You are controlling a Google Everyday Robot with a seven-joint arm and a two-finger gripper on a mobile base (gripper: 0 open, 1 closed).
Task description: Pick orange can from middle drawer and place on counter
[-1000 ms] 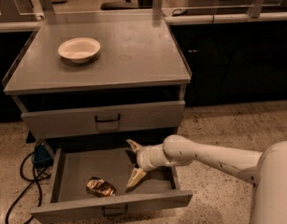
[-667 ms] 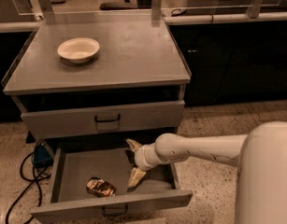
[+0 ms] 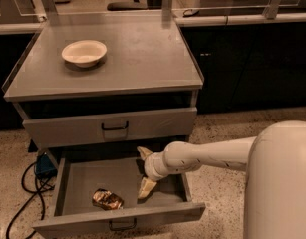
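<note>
Orange-gold and dented, the orange can (image 3: 107,199) is lying inside the middle drawer (image 3: 157,215), near its front wall. The gripper (image 3: 143,171) is hanging over the drawer's right half, fingers spread, gripping nothing. I judge it is reaching; next it needs lowering around the can. Above the drawer, a white bowl (image 3: 84,52) is sitting empty on the counter (image 3: 142,59).
</note>
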